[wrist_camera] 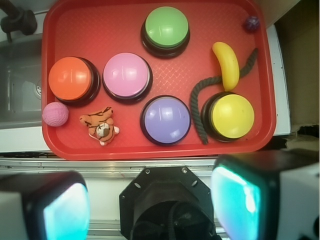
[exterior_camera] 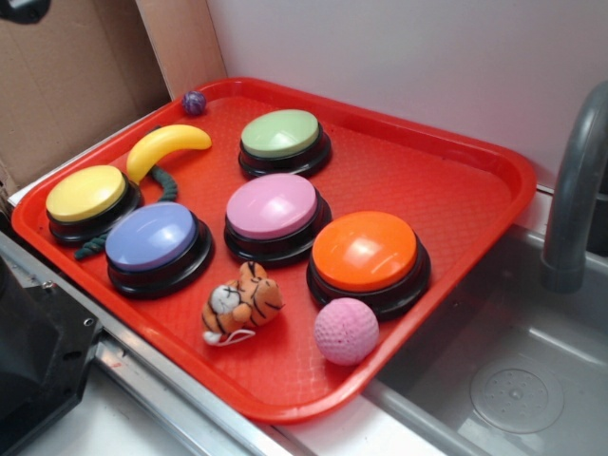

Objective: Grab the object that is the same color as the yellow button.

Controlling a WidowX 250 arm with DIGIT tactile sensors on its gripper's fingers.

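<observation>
- From my wrist camera the gripper (wrist_camera: 150, 205) sits at the bottom of the frame; its two fingers (wrist_camera: 47, 207) are spread wide apart with nothing between them, outside the tray's near edge.
- The red tray (wrist_camera: 95, 30) fills the upper part of that view, lying on a pale counter beside a grey sink (exterior_camera: 513, 380).
- The banana (wrist_camera: 226, 65) lies at about 2 o'clock on the tray in the wrist view, curved, glossy, its lower end just beside the yellow button (wrist_camera: 232, 116).
- The yellow button is at roughly 4 o'clock on the tray, near the right rim.
- A dark green rope (wrist_camera: 197, 102) snakes under the banana and curls around the yellow button's left side; I cannot tell whether it touches the banana.
- The green button (wrist_camera: 166, 27) is at 12 o'clock, the pink button (wrist_camera: 127, 75) near centre, the purple button (wrist_camera: 166, 119) at 6 o'clock, the orange button (wrist_camera: 71, 79) at 9 o'clock.
- A small plush tiger (wrist_camera: 101, 126) lies at 7 o'clock, and a pink ball (wrist_camera: 55, 114) rests against the left rim just below the orange button.
- A small purple ball (wrist_camera: 251, 23) sits in the 1 o'clock corner.
- In the exterior view a grey faucet (exterior_camera: 575, 190) rises at 3 o'clock.
</observation>
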